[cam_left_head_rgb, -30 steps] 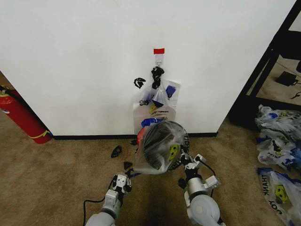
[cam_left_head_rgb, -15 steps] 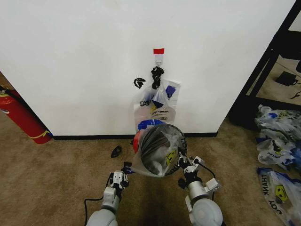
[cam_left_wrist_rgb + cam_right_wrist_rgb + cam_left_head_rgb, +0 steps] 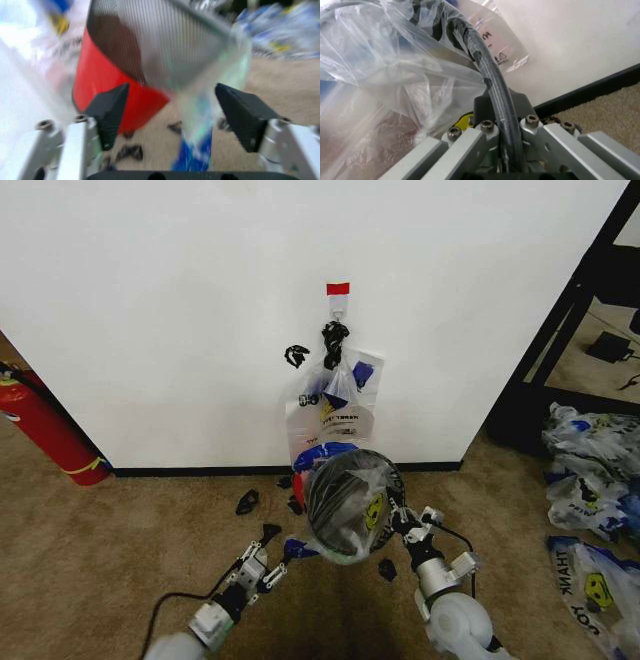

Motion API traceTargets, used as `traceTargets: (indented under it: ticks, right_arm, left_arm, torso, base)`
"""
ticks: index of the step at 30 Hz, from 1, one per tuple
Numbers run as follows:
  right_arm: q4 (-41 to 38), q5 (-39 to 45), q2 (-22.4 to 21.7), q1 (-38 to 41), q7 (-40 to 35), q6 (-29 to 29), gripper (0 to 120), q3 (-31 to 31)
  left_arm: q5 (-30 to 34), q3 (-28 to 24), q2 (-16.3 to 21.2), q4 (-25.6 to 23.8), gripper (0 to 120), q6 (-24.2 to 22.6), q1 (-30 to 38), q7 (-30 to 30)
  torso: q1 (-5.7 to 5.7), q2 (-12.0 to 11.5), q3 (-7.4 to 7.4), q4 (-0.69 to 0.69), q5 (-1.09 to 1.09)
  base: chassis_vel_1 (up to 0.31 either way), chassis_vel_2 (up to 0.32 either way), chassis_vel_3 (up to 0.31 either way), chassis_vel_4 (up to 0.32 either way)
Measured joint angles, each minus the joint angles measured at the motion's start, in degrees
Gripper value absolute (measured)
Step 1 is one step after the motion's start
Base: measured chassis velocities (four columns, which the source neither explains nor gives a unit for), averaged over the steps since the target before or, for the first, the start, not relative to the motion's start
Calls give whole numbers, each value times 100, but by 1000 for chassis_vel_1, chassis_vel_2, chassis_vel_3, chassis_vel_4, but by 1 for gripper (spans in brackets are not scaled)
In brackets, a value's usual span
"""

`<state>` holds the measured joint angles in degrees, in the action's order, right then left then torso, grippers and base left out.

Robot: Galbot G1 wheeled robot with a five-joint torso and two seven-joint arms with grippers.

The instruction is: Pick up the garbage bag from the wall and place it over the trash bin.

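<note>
Jaws spread wide on the left gripper (image 3: 262,568), now swinging away from the garbage bag (image 3: 340,525) with nothing in it; the right gripper (image 3: 403,523) is clamping the trash bin (image 3: 352,498) rim and the plastic together. Bag is sitting draped over the tilted bin, near the wall (image 3: 180,310), so the placement looks nearly done
</note>
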<state>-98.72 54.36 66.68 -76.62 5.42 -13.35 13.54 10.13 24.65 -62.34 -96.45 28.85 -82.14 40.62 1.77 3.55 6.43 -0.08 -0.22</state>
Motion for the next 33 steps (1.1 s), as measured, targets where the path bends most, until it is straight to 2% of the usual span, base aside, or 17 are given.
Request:
traceTargets:
  ticks: [2,5,6,9,10,12,14,15,16,18,19,21,22,27,28,33]
  right_arm:
    - [6,-16,-27,-45,84,0,0,0]
    - [4,-45,-40,-83,139,-9,0,-10]
    - [4,-45,-40,-83,139,-9,0,-10]
    - [-1,-256,-36,-102,184,-107,0,-43]
    - [-3,-363,-14,-102,123,-187,0,-72]
    - [-51,-486,26,-108,-107,-276,0,-134]
    - [-69,-512,38,-114,-168,-294,0,-151]
    - [-117,-566,69,-130,-315,-332,0,-194]
    - [-194,-651,127,-157,-532,-385,0,-275]
    - [-315,-840,259,-218,-885,-500,0,-463]
    - [-362,-1048,392,-257,-1183,-599,0,-666]
    - [-322,-1300,602,-244,-1549,-745,0,-904]
    - [-322,-1300,602,-244,-1549,-745,0,-904]
    - [-34,-1638,952,-12,-2123,-825,0,-1159]
    - [-34,-1638,952,-12,-2123,-825,0,-1159]
    - [71,-1932,965,51,-2060,-866,0,-1271]
  left_arm:
    - [452,210,42,-106,84,-71,59,398]
    - [1024,386,90,-342,95,-194,118,280]
    - [1024,386,90,-342,95,-194,118,280]
    - [1547,421,59,-946,100,-485,56,-488]
    - [1595,345,53,-1284,100,-638,-57,-972]
    - [1555,170,35,-1692,100,-874,-249,-1679]
    - [1523,124,24,-1793,100,-935,-300,-1861]
    - [1445,15,-8,-2014,100,-1066,-409,-2277]
    - [1332,-142,-83,-2329,100,-1262,-553,-2775]
    - [1175,-472,-293,-2827,93,-1667,-795,-3402]
    - [1082,-808,-503,-3202,88,-2061,-941,-3836]
    - [970,-1345,-707,-3535,80,-2668,-1106,-4308]
    - [970,-1345,-707,-3535,80,-2668,-1106,-4308]
    - [726,-2061,-865,-3526,58,-3487,-1185,-4967]
    - [726,-2061,-865,-3526,58,-3487,-1185,-4967]
    - [941,-2278,-1123,-3195,39,-4136,-760,-5560]
  torso:
    - [0,0,0,0,-1]
    - [0,0,0,0,0]
    - [0,0,0,0,0]
    - [0,0,0,-1,-1]
    - [0,0,0,-1,2]
    - [0,0,0,-1,3]
    - [0,0,0,-1,2]
    - [1,0,0,2,-1]
    - [0,0,0,-1,-2]
    - [0,0,0,1,3]
    - [0,0,-1,1,-1]
    - [0,0,-1,0,2]
    - [0,0,-1,0,2]
    - [0,0,0,0,1]
    - [0,0,0,0,1]
    - [0,0,0,-1,0]
  base:
    - [0,0,0,0]
    - [0,0,0,0]
    - [0,0,0,0]
    - [0,0,0,0]
    - [0,0,0,0]
    - [0,0,0,0]
    - [0,0,0,0]
    - [0,0,0,0]
    - [0,0,0,0]
    - [0,0,0,0]
    - [0,0,0,0]
    - [0,0,0,0]
    - [0,0,0,0]
    - [0,0,0,0]
    - [0,0,0,0]
    - [0,0,0,0]
